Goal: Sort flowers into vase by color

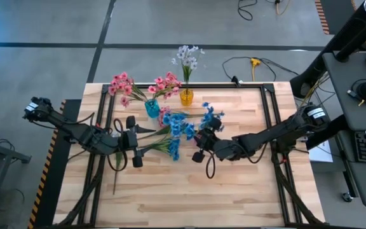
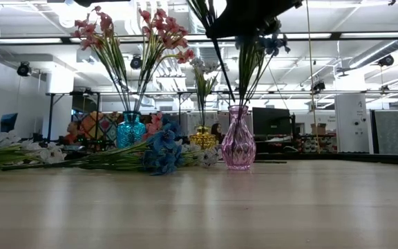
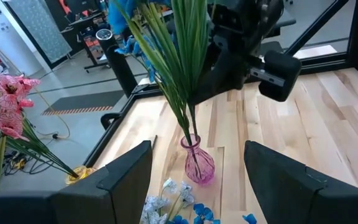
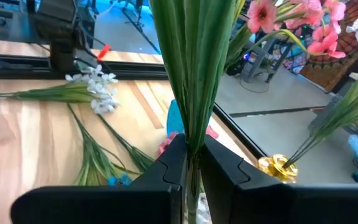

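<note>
My right gripper (image 4: 191, 163) is shut on a spray of blue flowers (image 1: 210, 117) over the pink glass vase (image 2: 238, 146), near the table's middle. The spray's stem ends reach into the vase's neck. My left gripper (image 3: 194, 186) hovers open left of that vase (image 3: 198, 164), above flowers lying on the table. A teal vase (image 2: 130, 130) holds pink flowers (image 2: 101, 28). A yellow vase (image 1: 186, 97) holds white-lavender flowers (image 1: 187, 56). More blue sprays (image 1: 176, 131) and white sprays (image 4: 98, 87) lie flat on the wood. My right gripper pinches the blue spray's bundle of green stems (image 4: 192, 134) between its two fingers (image 4: 173, 163), just above the pink vase's mouth. The fingers lie across the stems. The spray stands about upright, its lower ends inside the vase (image 2: 235, 111) and its blooms above the gripper.
The teal and yellow vases stand close behind the pink one, toward the far edge. Loose sprays (image 2: 116, 158) cover the table between the grippers. Bare wood (image 1: 189, 197) lies toward the near edge. A black frame (image 1: 269, 102) runs along the table's sides.
</note>
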